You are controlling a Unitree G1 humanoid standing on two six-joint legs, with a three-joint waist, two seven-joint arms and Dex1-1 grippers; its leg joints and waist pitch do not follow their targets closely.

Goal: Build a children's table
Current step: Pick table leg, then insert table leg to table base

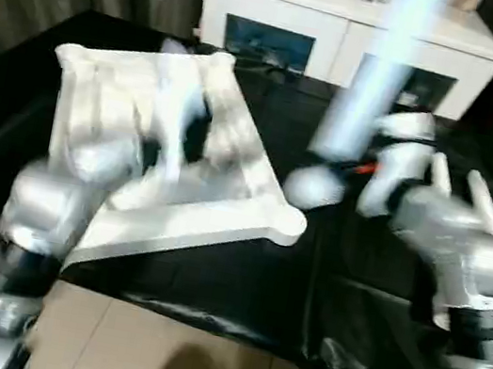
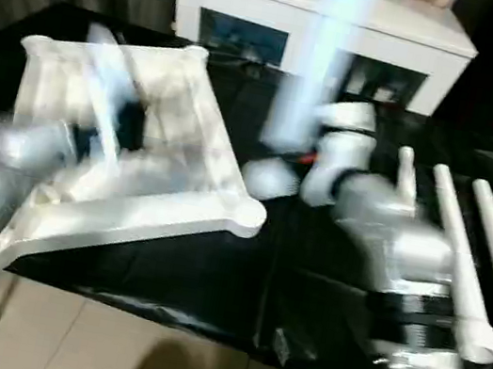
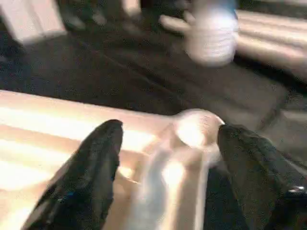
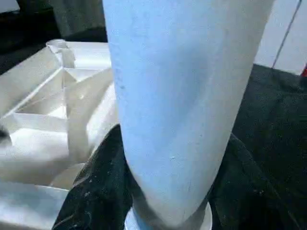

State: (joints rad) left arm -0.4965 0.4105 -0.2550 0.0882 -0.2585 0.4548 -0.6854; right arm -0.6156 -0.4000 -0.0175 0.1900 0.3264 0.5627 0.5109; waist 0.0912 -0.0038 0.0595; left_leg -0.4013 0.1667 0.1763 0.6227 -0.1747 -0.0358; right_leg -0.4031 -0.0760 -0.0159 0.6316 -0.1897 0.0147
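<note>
The raised leg [image 1: 382, 65] is smeared by motion, its upper end cut off by the picture's top edge. The left gripper [image 1: 183, 135] blurs over the table top [image 1: 223, 209], its contact unreadable. Spare legs [image 2: 462, 261] run off the right edge.

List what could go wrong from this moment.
1. The right tool grips the leg near its base, upright and off the table; it could swing or slip.
2. The tabletop lies tilted with its near corner socket overhanging; the open left tool is still moving above it without clamping, so it may shift.
</note>
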